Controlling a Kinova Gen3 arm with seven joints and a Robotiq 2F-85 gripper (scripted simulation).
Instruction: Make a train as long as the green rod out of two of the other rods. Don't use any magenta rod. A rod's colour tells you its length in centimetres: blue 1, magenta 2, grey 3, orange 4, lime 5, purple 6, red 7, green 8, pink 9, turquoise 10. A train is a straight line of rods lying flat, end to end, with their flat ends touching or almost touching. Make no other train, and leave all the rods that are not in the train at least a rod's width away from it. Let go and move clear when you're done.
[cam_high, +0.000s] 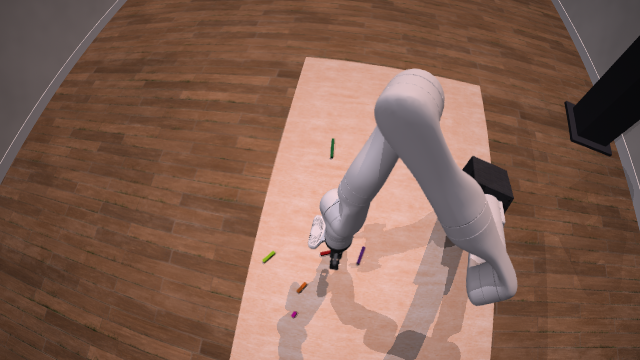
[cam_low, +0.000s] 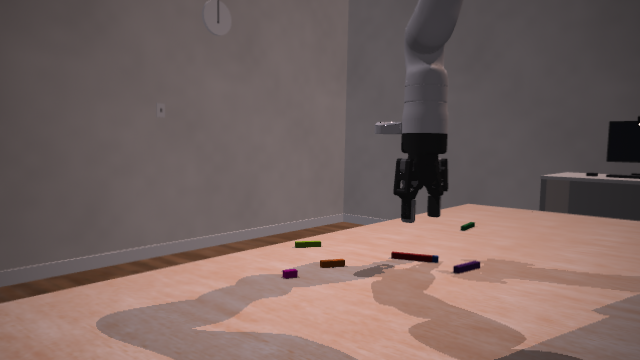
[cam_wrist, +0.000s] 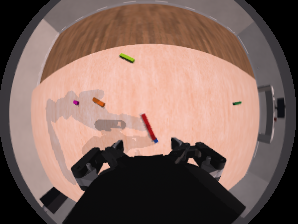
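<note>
A red rod (cam_high: 325, 253) (cam_low: 412, 256) (cam_wrist: 148, 127) lies flat on the table. A blue rod (cam_low: 435, 259) (cam_wrist: 156, 141) lies at one of its ends, in line with it and with no gap that I can see; in the top view the arm hides it. The green rod (cam_high: 332, 148) (cam_low: 467, 226) (cam_wrist: 237, 103) lies alone, far from them. My gripper (cam_high: 334, 268) (cam_low: 421, 218) (cam_wrist: 147, 144) is open and empty, pointing down, well above the table near the red and blue rods.
A purple rod (cam_high: 361, 255) (cam_low: 466, 267) lies nearest to the pair, a few rod widths off. An orange rod (cam_high: 302, 287) (cam_low: 332, 263) (cam_wrist: 99, 102), a magenta rod (cam_high: 294, 314) (cam_low: 290, 273) (cam_wrist: 76, 102) and a lime rod (cam_high: 269, 257) (cam_low: 308, 244) (cam_wrist: 127, 58) lie apart, the lime near the table's edge.
</note>
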